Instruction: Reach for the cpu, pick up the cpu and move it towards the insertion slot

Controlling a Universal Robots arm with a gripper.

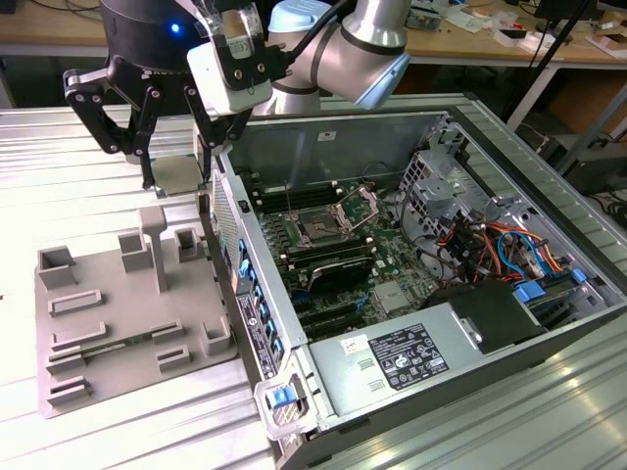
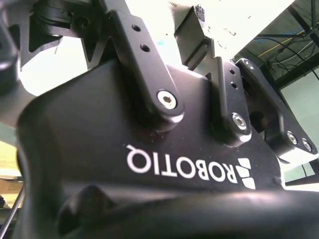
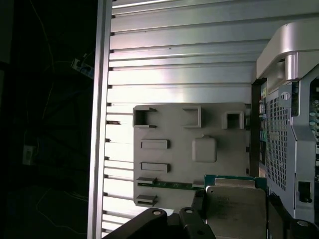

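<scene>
- Above the far edge of the tray [image 1: 118, 304], on the exterior view's left of the open computer case [image 1: 323, 137], the tool [image 1: 177, 172] is hanging from the arm [image 1: 362, 44].
- It is gripping the chip [image 1: 179, 176]: its two black fingers [image 1: 147, 162] are closing on opposite edges of it.
- The chip is hanging in the air, roughly level, clear of the tray and just over the tray's tall upright post [image 1: 157, 245].
- In the first wrist view the chip [image 3: 234, 209] is showing its silvery face with a green rim along one edge, and the tool's dark fingers are pressing on it from both sides.
- The tray is lying flat on the ribbed metal worktop [image 1: 59, 157], and its raised frames are showing in both the exterior view and the first wrist view.
- The case is lying on its side just beside the tray, and its perforated side wall is standing between the chip and the board inside.
- The socket [image 1: 318, 232] is sitting on the green board in the middle of the case, well apart from the chip, and its metal frame [image 1: 359, 204] is standing swung up beside it.
- Toward the exterior view's right, bundles of coloured cables [image 1: 490, 245] are running past the board, and a grey power supply box [image 1: 411, 352] is lying along the case's near side.
- In the second wrist view the tool's black body is showing with its linkage bars and bolts.
</scene>
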